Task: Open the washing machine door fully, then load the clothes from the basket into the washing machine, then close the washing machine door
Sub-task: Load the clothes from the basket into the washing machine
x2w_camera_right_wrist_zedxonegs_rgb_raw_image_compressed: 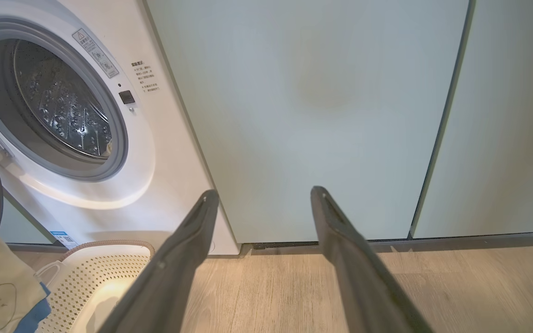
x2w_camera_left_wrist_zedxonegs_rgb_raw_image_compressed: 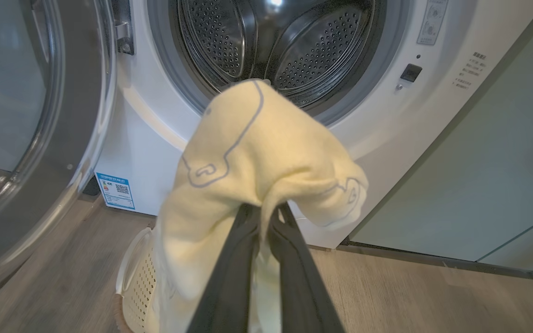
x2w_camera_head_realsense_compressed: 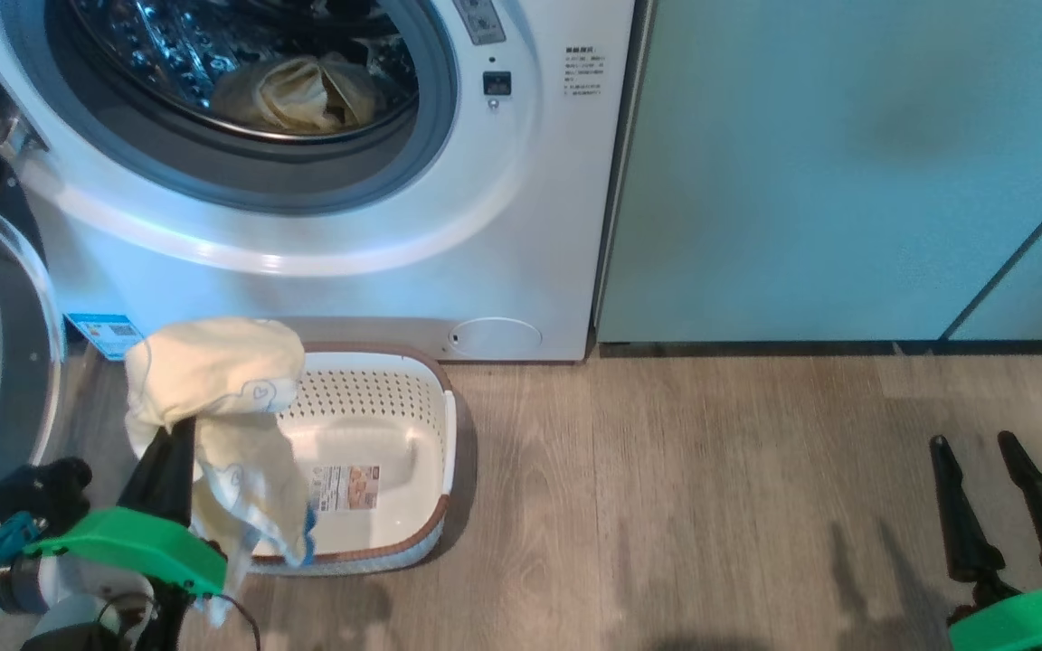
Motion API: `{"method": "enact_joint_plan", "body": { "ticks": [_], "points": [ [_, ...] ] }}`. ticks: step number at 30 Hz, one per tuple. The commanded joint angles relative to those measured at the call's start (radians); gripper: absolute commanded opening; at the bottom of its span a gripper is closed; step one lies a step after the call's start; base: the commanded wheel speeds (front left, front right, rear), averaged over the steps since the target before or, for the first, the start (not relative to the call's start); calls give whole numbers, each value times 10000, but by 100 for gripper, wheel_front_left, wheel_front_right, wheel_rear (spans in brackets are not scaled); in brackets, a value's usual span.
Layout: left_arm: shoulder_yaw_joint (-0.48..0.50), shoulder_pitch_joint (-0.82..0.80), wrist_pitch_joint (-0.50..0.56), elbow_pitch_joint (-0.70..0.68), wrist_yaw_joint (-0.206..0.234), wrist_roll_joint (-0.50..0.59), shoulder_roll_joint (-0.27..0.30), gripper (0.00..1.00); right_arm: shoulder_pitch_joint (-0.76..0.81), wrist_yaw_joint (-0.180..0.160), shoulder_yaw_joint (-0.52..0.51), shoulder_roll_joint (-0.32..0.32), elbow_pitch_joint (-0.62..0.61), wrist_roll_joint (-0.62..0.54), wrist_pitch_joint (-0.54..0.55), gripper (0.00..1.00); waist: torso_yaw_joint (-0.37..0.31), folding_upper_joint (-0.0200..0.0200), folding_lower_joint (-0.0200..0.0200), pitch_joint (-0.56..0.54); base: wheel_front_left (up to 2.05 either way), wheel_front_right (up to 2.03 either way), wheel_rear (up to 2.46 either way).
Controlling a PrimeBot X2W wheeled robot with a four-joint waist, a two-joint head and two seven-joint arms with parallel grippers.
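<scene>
Head view, lower left: clenches the left pincer (x2w_camera_head_realsense_compressed: 182,432) on a cream garment (x2w_camera_head_realsense_compressed: 213,380) draped over its tips, above the left end of the basket (x2w_camera_head_realsense_compressed: 376,389) on the floor (x2w_camera_head_realsense_compressed: 666,497). Holds the right pincer (x2w_camera_head_realsense_compressed: 973,443) released, fingers apart, at lower right. Shows a second garment (x2w_camera_head_realsense_compressed: 295,95) inside the washing machine (x2w_camera_head_realsense_compressed: 530,226) at upper left, washing machine door (x2w_camera_head_realsense_compressed: 28,380) swung open at the left edge.

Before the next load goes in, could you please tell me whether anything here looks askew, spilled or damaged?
Nothing stands out. The washing machine door is swung open, a yellowish garment lies in the drum, the basket sits upright on the floor, and the left gripper is shut on a printed cream garment above it.
</scene>
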Motion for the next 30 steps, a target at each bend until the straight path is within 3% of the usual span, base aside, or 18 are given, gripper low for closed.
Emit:
{"method": "enact_joint_plan", "body": {
  "ticks": [1,17,30],
  "points": [
    [476,-266,1,-448,103,-34,406,0,-105,2,83,-147,-293,46,-67,100,32,-1,1,-135,0,0,0],
    [502,-435,390,-1147,231,-272,621,0,-105,2,86,-182,-411,30,-67,100,3,-1,1,-135,0,0,0],
    [785,-4188,1620,-791,34,-1576,1152,0,-1063,2,339,-33,-529,70,-67,100,-524,-1,1,1768,0,0,0]
  ]
}}
